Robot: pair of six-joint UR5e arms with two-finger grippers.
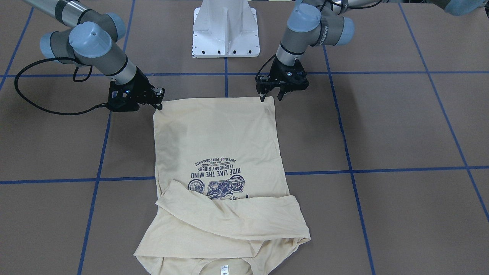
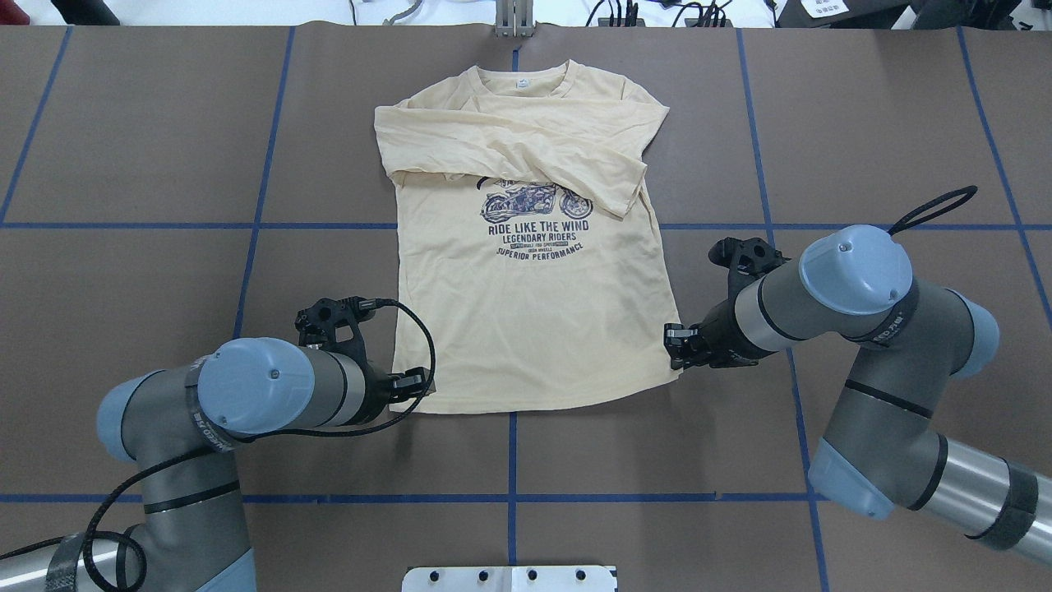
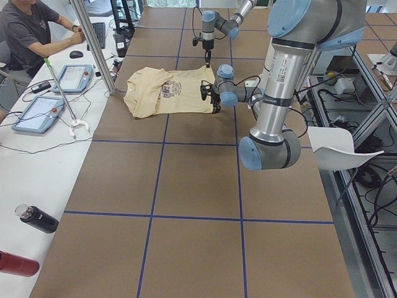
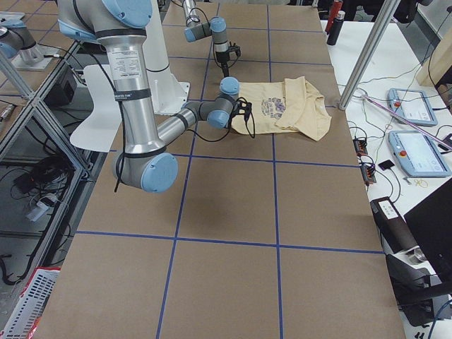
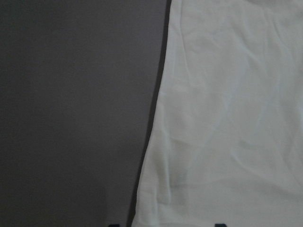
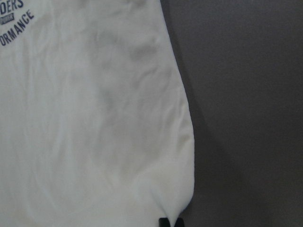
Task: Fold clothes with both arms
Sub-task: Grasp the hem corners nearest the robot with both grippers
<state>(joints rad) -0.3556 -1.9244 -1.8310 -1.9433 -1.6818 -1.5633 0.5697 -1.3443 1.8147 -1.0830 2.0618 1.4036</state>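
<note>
The cream-yellow T-shirt [image 2: 526,329] lies flat on the brown table, print up, both sleeves folded across the chest, its hem toward the robot. My left gripper [image 2: 415,386] sits low at the hem's left corner. It is open [image 1: 271,99], and in the left wrist view its two tips [image 5: 165,225] stand far apart astride the shirt's side edge [image 5: 227,118]. My right gripper [image 2: 672,345] is at the hem's right corner [image 1: 158,107]. In the right wrist view its tips [image 6: 170,222] are pinched together on that corner of the cloth [image 6: 94,118].
The white pedestal base [image 1: 225,30] stands between the arms at the robot's edge. Blue tape lines grid the table. A person [image 3: 31,31] sits at a side bench with tablets beyond the shirt's collar, and bottles [image 3: 37,218] lie on that bench.
</note>
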